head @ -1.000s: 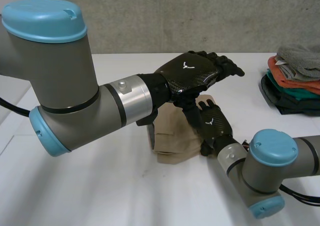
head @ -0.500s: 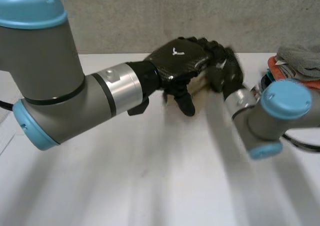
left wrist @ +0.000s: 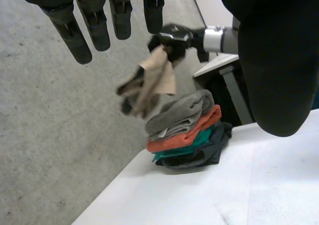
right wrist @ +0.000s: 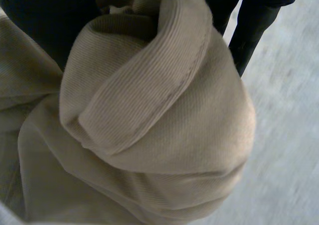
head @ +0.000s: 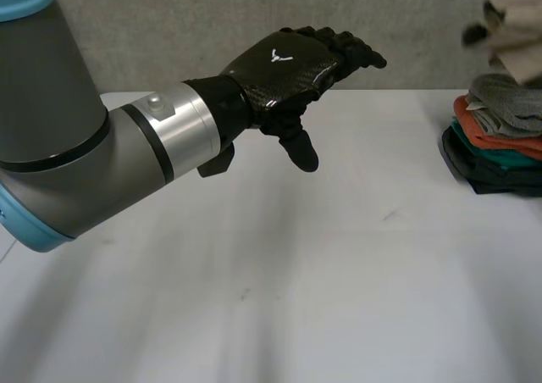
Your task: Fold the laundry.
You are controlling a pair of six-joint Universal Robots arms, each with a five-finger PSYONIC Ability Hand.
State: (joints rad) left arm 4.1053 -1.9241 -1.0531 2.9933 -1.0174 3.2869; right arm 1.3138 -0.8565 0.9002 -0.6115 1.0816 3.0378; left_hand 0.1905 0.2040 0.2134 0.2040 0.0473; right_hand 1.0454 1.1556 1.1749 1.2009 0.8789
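Observation:
My right hand (left wrist: 174,36) is raised in the air, shut on a bunched beige cloth (left wrist: 149,83) that hangs just above the stack of folded laundry (left wrist: 184,130). In the head view the beige cloth (head: 512,36) hovers over the stack (head: 500,141) at the table's far right. Seen from the right wrist, the ribbed beige cloth (right wrist: 149,120) sits crumpled under the palm with dark fingers (right wrist: 249,31) curled behind it. My left hand (head: 288,65) floats open above the middle of the table, fingers straight and holding nothing; in its wrist view its fingers (left wrist: 99,21) are spread.
The stack has grey, orange, teal and dark folded pieces and sits near the right edge of the white table (head: 339,273). A concrete wall (head: 254,10) runs behind the table. The left arm (head: 76,154) spans the left side.
The beige cloth lay on the table under both hands; my right hand closed on it and carried it up and right, above the stack. My left hand rose slightly.

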